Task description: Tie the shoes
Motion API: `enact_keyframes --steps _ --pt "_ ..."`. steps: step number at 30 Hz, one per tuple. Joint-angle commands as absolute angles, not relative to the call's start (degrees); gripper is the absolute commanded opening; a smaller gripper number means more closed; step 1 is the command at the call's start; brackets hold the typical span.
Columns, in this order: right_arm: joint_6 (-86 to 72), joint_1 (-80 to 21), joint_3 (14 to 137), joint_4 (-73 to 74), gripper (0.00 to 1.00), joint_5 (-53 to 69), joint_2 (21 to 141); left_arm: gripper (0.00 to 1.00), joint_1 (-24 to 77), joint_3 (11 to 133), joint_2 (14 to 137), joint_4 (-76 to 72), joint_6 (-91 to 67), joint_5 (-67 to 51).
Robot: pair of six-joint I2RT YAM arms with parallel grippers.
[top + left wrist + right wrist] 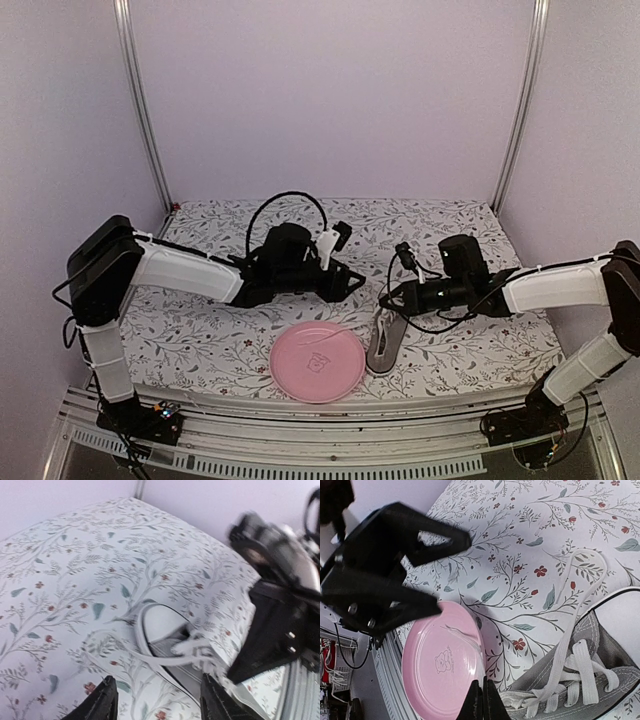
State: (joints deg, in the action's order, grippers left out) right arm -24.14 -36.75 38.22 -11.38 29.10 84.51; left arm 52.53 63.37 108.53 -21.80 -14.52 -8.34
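The grey sneaker [383,346] with a white toe cap lies on the floral cloth just right of the pink plate. In the left wrist view its toe cap [161,622] and a loose white lace [150,656] lie between and ahead of my open left gripper [157,701]. In the top view the left gripper [350,282] hovers up-left of the shoe. My right gripper [386,300] is over the shoe. In the right wrist view it [482,702] is shut, right beside the laces [568,635] of the grey upper [607,685]. I cannot see whether it pinches a lace.
The pink plate [318,362] sits at the table's near edge, touching or almost touching the shoe; it also shows in the right wrist view [440,665]. The left gripper's black body [385,580] looms close to the right one. Purple walls enclose the floral table [200,340].
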Motion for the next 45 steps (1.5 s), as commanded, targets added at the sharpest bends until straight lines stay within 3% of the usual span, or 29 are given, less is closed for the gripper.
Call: enact_keyframes --steps 1,9,11,17,26,32,39,45 --pt "-23.9 -37.0 37.3 -11.5 0.02 27.9 83.2 0.55 49.9 73.4 117.2 -7.0 -13.1 -2.3" --pt "-24.2 -37.0 37.8 -12.2 0.02 28.3 84.1 0.56 48.4 86.8 125.5 3.7 -18.0 -2.0" --pt "-24.4 -37.0 37.7 -12.5 0.02 28.6 84.4 0.52 47.9 89.6 127.0 7.3 -20.9 -2.9" --pt "-24.7 -37.0 37.5 -12.7 0.02 28.2 83.9 0.49 45.6 82.9 125.3 -1.4 -27.2 -9.9" --pt "-25.1 -37.0 37.3 -12.8 0.02 27.8 83.7 0.51 45.6 88.1 132.0 -6.0 -31.5 -19.1" --pt "-25.2 -37.0 37.3 -12.8 0.02 27.5 83.2 0.51 47.8 98.4 137.7 4.6 -33.6 -11.5" --pt "-25.1 -37.0 37.1 -12.8 0.02 27.3 82.8 0.51 49.1 101.0 139.6 12.8 -33.2 -3.7" --pt "-25.1 -37.0 37.0 -12.9 0.02 26.9 82.8 0.38 51.0 101.8 139.2 18.2 -28.5 4.5"
